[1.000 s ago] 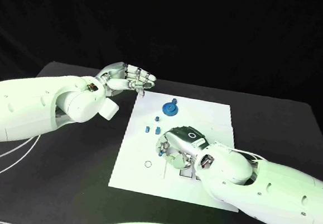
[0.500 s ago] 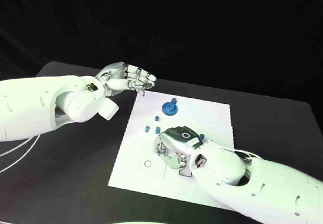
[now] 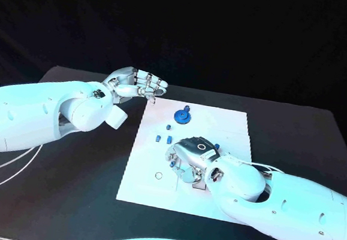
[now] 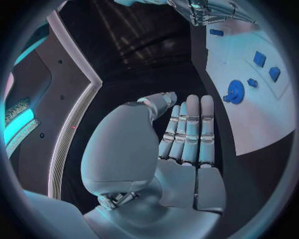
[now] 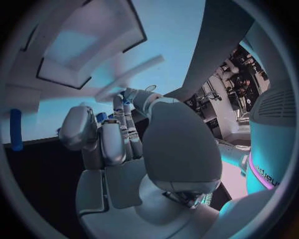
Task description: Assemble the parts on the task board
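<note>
The white task board (image 3: 226, 118) lies mid-table. On its far half sit a round blue part (image 3: 183, 117) and small blue parts (image 3: 159, 137); the round blue part (image 4: 234, 91) also appears in the left wrist view. My right hand (image 3: 187, 158) hovers low over the board's middle, fingers curled down beside a rectangular slot (image 3: 200, 184). In the right wrist view a small blue part (image 5: 101, 117) shows by its fingers, mostly hidden. My left hand (image 3: 139, 84) hangs off the board's far left corner, fingers (image 4: 187, 129) curled together, holding nothing.
A small ring-shaped hole (image 3: 159, 176) marks the board's near left. A blue peg (image 5: 15, 129) stands on the board beyond my right hand. Black table (image 3: 68, 190) surrounds the board, with bare room to the near left and right.
My right hand has barely moved, staying low over the board. The left hand has not moved.
</note>
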